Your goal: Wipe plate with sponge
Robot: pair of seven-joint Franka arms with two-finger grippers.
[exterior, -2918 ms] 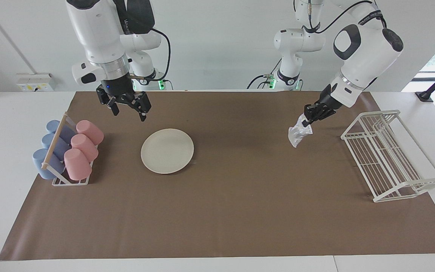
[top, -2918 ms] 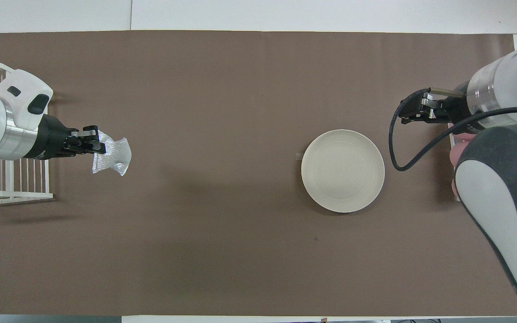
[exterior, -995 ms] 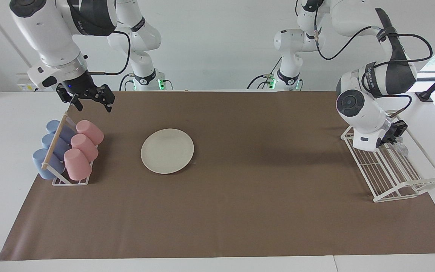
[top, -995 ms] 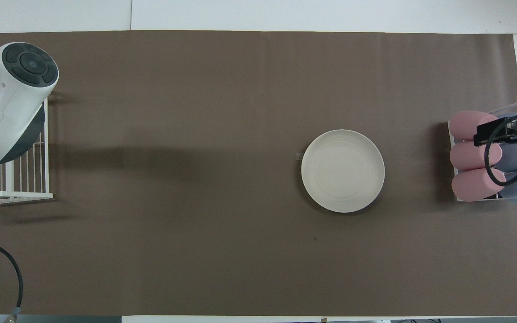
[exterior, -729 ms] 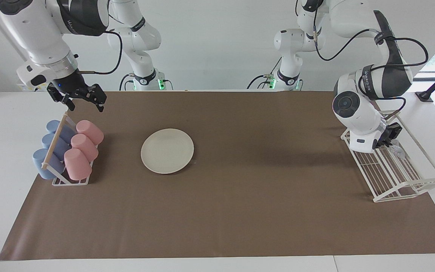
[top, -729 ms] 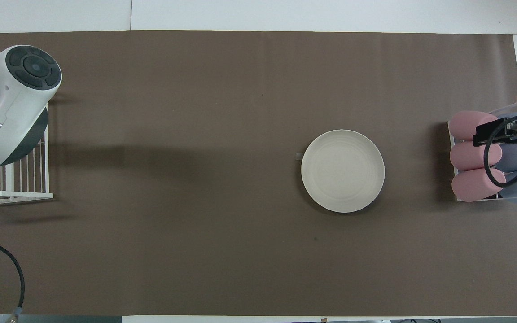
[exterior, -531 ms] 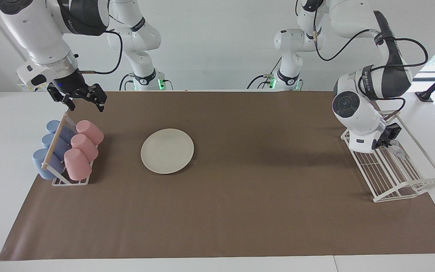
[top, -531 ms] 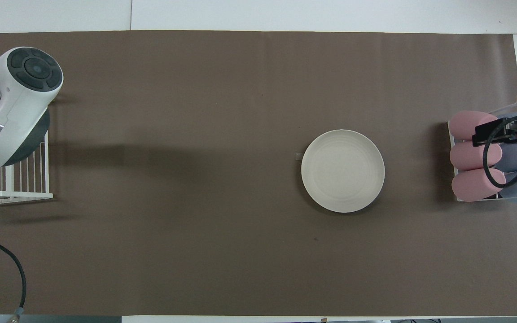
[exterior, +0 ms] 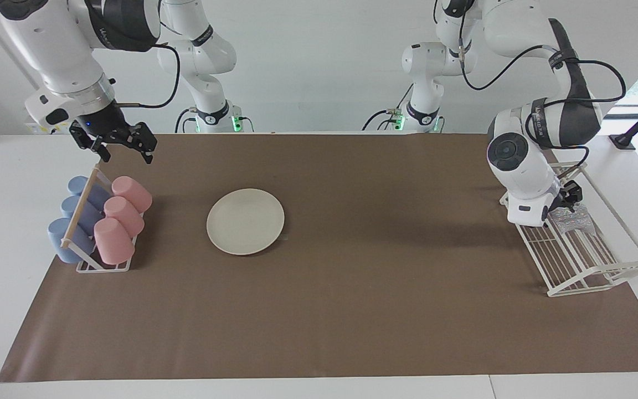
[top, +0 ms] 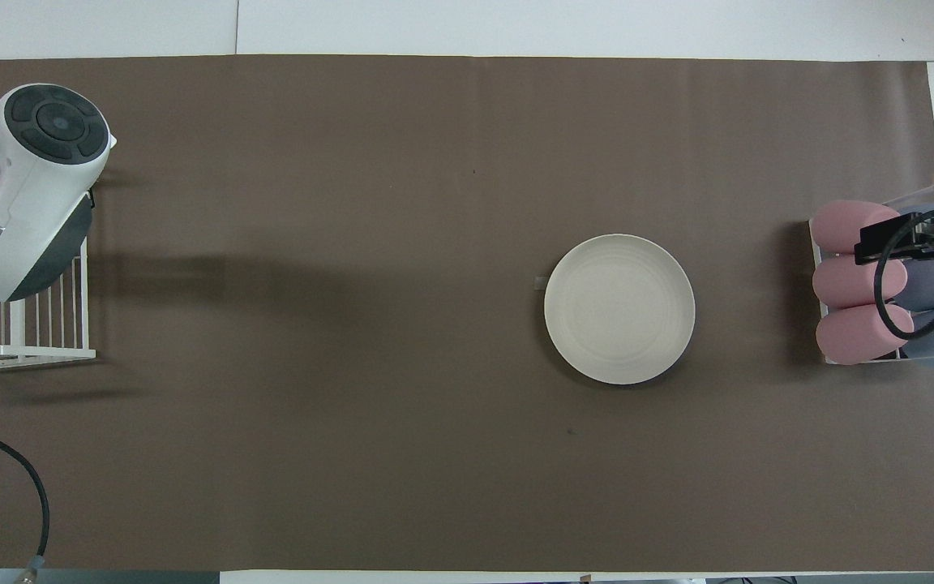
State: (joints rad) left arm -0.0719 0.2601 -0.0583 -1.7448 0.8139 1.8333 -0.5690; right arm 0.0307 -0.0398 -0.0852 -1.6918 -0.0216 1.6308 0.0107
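The left gripper (exterior: pixel 568 198) hangs low over the white wire rack (exterior: pixel 601 279) at the left arm's end of the table, the silvery sponge (exterior: pixel 574 220) lying on the rack just beneath it; whether it grips or has let go cannot be told. The plate (exterior: pixel 245 221) sits bare on the brown mat, well apart from the sponge, toward the right arm's end. The right gripper (exterior: pixel 125 148), spread wide and empty, waits over the mat's edge by the cup rack (exterior: pixel 82 265) and is the closer one to the plate.

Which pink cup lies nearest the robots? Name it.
The pink cup at the robots' end of the row in the cup rack; the other two pink cups lie farther away.
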